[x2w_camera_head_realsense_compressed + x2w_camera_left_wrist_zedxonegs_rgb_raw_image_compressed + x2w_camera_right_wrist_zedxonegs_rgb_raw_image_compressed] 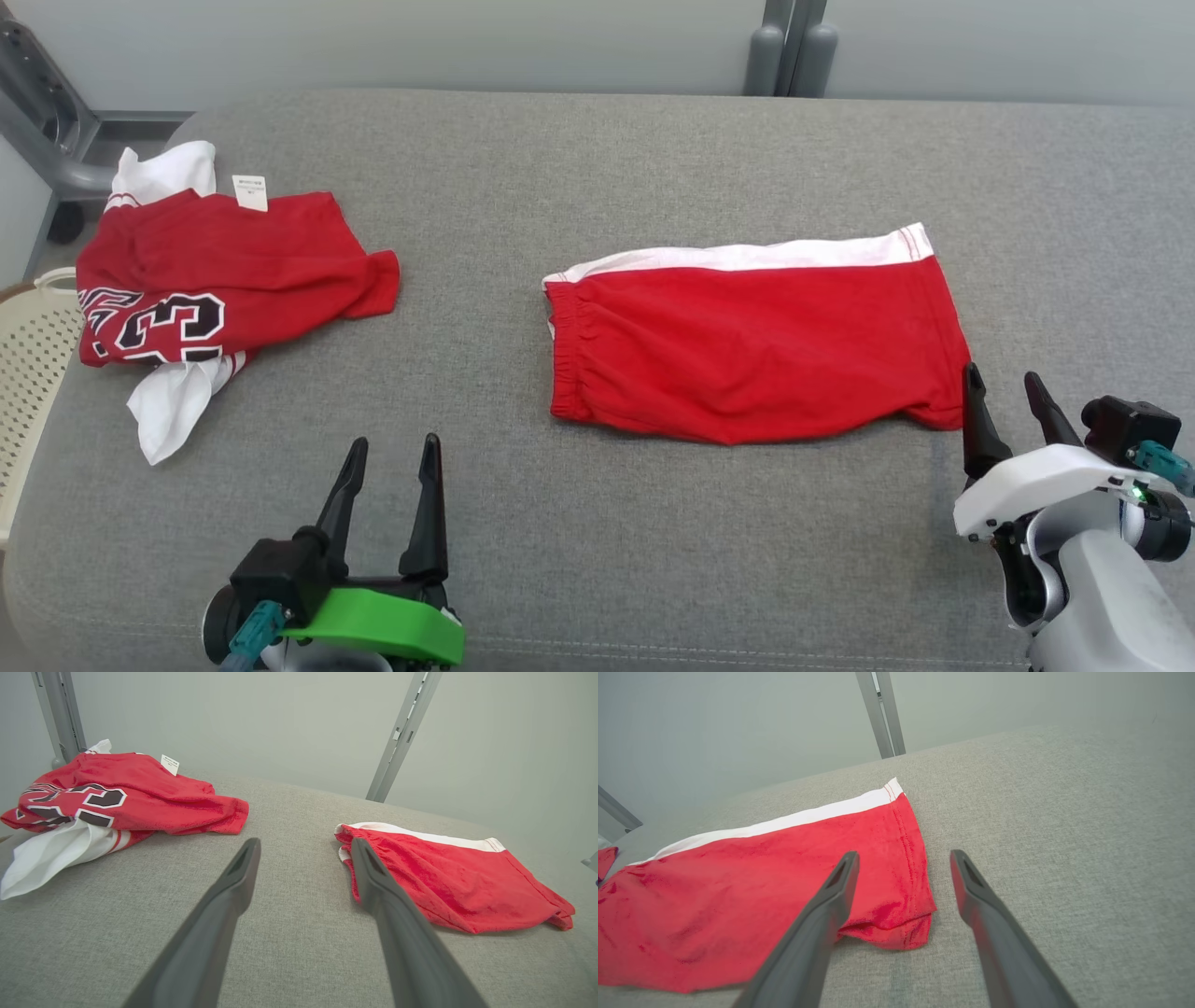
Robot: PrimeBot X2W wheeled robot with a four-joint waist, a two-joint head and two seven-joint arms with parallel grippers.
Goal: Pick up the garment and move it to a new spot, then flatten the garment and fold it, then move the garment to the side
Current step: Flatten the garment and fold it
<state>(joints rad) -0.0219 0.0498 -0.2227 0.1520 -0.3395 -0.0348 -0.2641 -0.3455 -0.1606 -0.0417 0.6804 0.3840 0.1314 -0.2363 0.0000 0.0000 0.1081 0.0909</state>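
The garment (756, 341) is a pair of red shorts with a white stripe, folded flat at the centre right of the grey cushion (597, 541). My right gripper (1006, 383) stands open just off the shorts' near right corner, holding nothing; in the right wrist view that corner (896, 919) lies between and just beyond its fingers (840, 891). My left gripper (390, 455) is open and empty near the front edge, well left of the shorts (448, 882).
A crumpled red jersey (215, 289) with black numbers and white trim lies at the far left of the cushion. A cream perforated basket (33, 364) sits off the left edge. Grey metal posts (789, 47) stand behind the cushion.
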